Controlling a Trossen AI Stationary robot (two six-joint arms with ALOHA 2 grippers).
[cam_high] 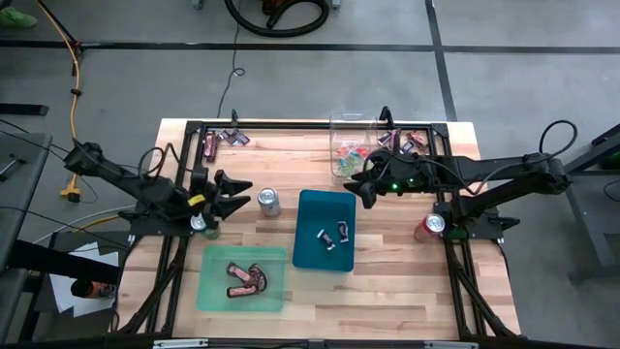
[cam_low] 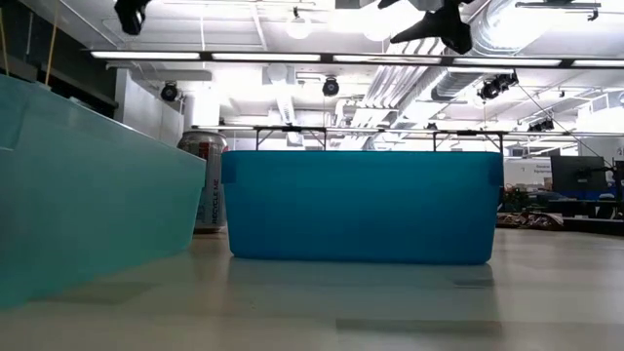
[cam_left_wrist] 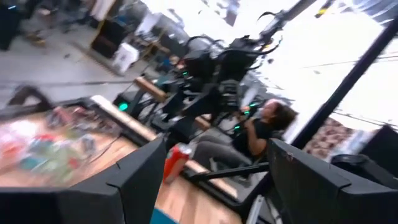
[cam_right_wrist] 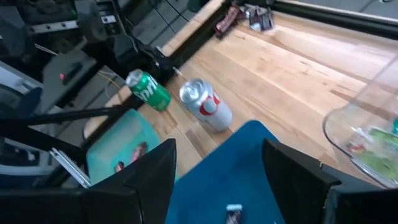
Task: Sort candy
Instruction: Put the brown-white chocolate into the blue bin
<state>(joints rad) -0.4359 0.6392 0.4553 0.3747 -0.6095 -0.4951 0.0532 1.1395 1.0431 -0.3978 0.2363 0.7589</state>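
Observation:
Candy lies in several places. Bright small pieces fill a clear container [cam_high: 354, 145] at the far side. Dark wrapped pieces [cam_high: 332, 235] lie in the blue tray [cam_high: 310, 254]. Red-brown bars [cam_high: 245, 279] lie in the green tray [cam_high: 215, 291]. Loose pieces sit at the far left [cam_high: 223, 139] and far right [cam_high: 412, 141] of the table. My left gripper [cam_high: 235, 191] hovers open at the left, pointing toward the table's right, nothing between its fingers [cam_left_wrist: 134, 180]. My right gripper [cam_high: 368, 190] hangs open above the blue tray's far end [cam_right_wrist: 249, 143], also empty.
A silver can [cam_high: 268, 202] stands between the two grippers, a green can [cam_high: 205, 225] below my left arm, a red can [cam_high: 431, 226] by my right arm. A black frame [cam_high: 291, 126] edges the table. A seated person [cam_left_wrist: 261, 130] shows beyond the table.

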